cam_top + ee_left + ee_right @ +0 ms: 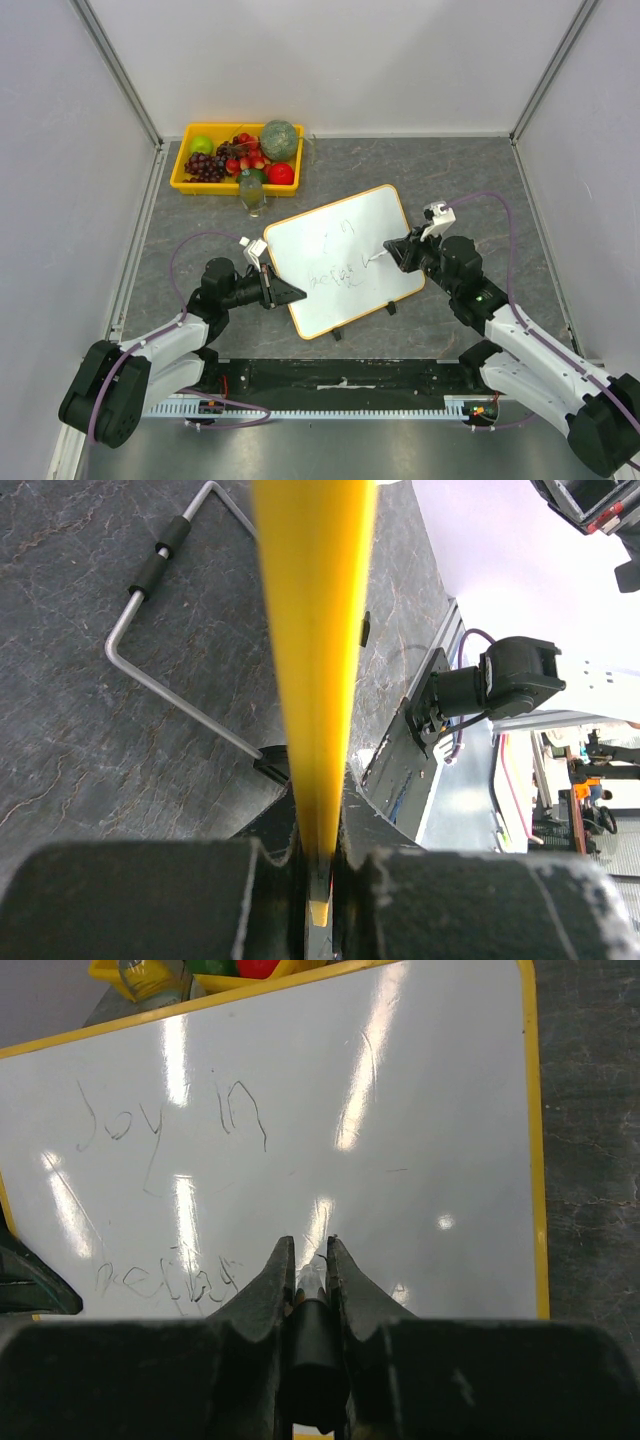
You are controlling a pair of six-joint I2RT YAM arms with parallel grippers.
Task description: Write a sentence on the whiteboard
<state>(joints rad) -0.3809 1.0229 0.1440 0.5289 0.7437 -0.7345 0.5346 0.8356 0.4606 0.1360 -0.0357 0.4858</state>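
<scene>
The whiteboard, white with an orange-yellow frame, lies slanted across the middle of the table. My left gripper is shut on the whiteboard's near-left edge; in the left wrist view the yellow frame runs straight up from between the jaws of my left gripper. My right gripper is over the board's right side, shut on a dark marker whose tip touches the white surface. The sentence reads "Joy in", with a second scrawled line just left of my right gripper.
A yellow fruit tray holds grapes, apples and a melon at the back left, with a small glass jar in front of it. A bent wire stand lies under the board. Grey walls close off both sides and the back.
</scene>
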